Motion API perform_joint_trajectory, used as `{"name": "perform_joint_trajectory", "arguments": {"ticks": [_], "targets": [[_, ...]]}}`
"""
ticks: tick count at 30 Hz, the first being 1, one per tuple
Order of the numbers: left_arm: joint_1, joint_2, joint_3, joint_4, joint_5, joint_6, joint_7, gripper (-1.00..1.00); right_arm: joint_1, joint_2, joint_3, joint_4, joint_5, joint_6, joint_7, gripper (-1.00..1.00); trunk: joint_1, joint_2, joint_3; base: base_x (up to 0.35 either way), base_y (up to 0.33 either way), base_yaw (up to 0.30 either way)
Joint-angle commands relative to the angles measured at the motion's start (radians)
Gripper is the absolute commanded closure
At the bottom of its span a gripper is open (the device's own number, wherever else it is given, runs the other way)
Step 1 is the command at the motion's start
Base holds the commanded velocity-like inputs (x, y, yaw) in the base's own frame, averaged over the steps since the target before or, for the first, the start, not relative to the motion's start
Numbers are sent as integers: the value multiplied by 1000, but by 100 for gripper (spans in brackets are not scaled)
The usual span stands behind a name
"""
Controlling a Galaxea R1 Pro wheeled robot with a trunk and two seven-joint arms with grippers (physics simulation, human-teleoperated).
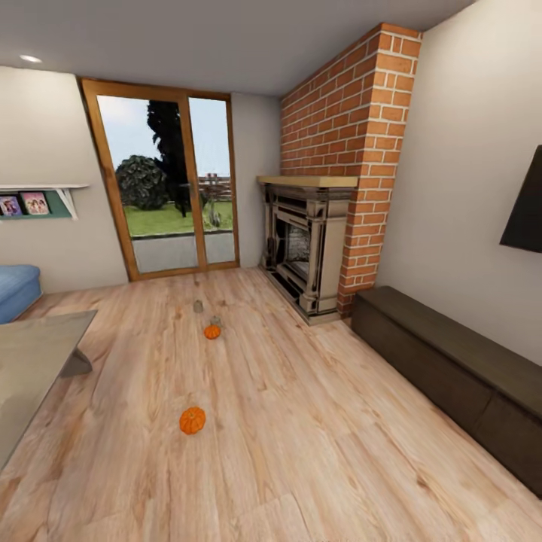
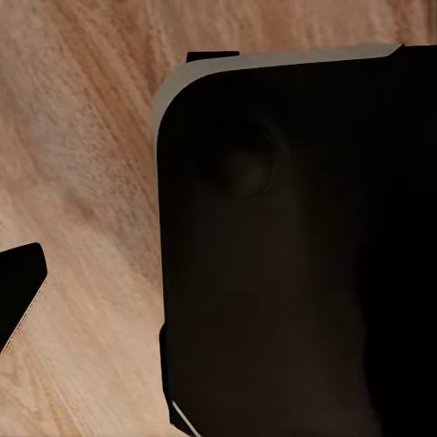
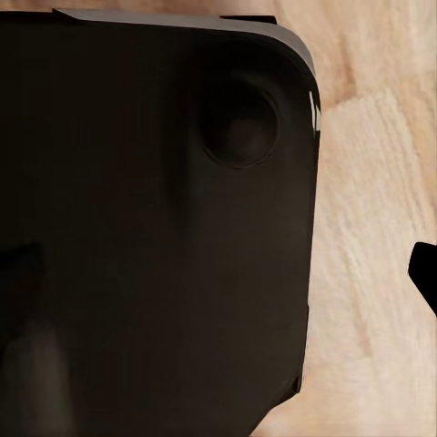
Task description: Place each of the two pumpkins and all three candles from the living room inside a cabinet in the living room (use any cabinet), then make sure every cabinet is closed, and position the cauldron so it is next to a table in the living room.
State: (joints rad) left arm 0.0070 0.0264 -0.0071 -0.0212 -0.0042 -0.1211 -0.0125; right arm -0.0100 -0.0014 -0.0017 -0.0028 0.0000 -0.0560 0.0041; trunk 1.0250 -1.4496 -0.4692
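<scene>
Two orange pumpkins lie on the wooden floor in the head view, the larger pumpkin (image 1: 192,420) nearer and the smaller pumpkin (image 1: 212,331) farther back. Just beyond the smaller one stand two small greyish candles (image 1: 198,306) (image 1: 216,321). The long dark-brown cabinet (image 1: 452,369) runs along the right wall with its fronts shut. A corner of the grey glossy table (image 1: 34,357) shows at the left. The cauldron is out of view. Both wrist views look down past a black robot body panel (image 2: 291,273) (image 3: 155,228) onto floorboards; a dark tip (image 2: 18,291) (image 3: 424,273) pokes in at each edge, so the finger state is unclear.
A stone fireplace (image 1: 305,248) under a brick chimney stands at the far right corner. Glass patio doors (image 1: 169,188) fill the back wall. A blue sofa (image 1: 16,290) sits behind the table. A dark screen (image 1: 527,203) hangs above the cabinet. Open floor lies between table and cabinet.
</scene>
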Motion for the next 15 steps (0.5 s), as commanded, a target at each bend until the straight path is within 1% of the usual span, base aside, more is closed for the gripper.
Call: {"name": "perform_joint_trajectory", "arguments": {"ticks": [1,12,15], "targets": [[1,0,-1,-2,0,-1,-1,-100,-1,0,0,1,0,-4,0,-100,0,0,-1,0,0,-295],[1,-1,2,-2,5,-2,2,-100,-1,0,-1,1,-1,-8,1,-100,0,0,-1,0,0,-295],[1,-2,6,-2,6,-2,2,-100,-1,0,-1,1,-1,-36,1,-100,0,0,-1,0,0,-295]]}}
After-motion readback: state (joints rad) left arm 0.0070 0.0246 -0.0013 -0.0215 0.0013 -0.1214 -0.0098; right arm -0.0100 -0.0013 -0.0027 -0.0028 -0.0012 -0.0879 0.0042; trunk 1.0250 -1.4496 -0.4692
